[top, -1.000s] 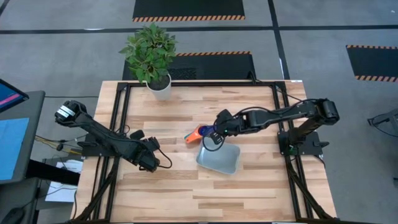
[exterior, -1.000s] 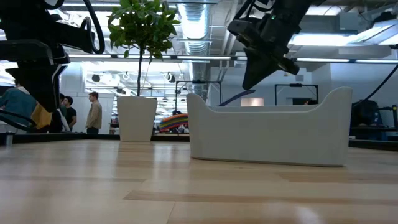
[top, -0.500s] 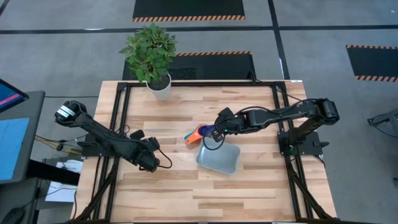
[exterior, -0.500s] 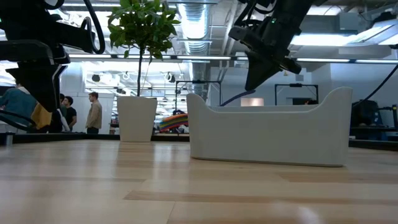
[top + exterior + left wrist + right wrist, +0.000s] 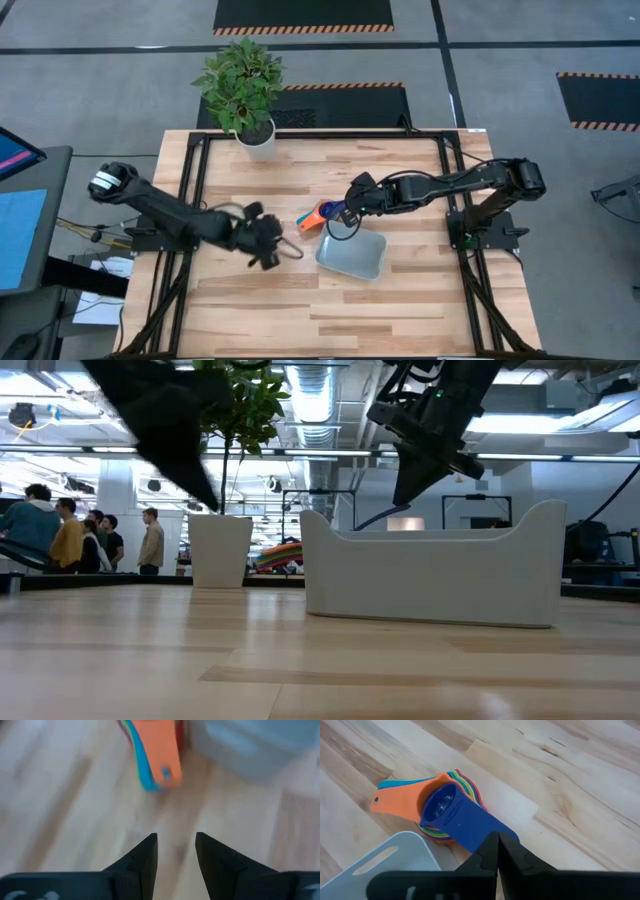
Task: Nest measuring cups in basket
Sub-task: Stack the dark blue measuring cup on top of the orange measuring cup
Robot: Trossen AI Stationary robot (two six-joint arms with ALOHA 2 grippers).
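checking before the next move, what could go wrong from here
1. The right tool pinches only the dark blue cup's handle end; it could slip or tilt.
2. The nested stack sits on the table beside the basket, not in it; lifting one cup may leave the rest behind.
3. The left tool points at the stack's handles; the arms could collide.

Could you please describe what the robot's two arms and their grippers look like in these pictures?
Both arms are dark, near-black jointed links with black cables looping alongside. The left arm has a white-marked joint at its base. The left gripper and right gripper each end in two flat, tapered black fingers.
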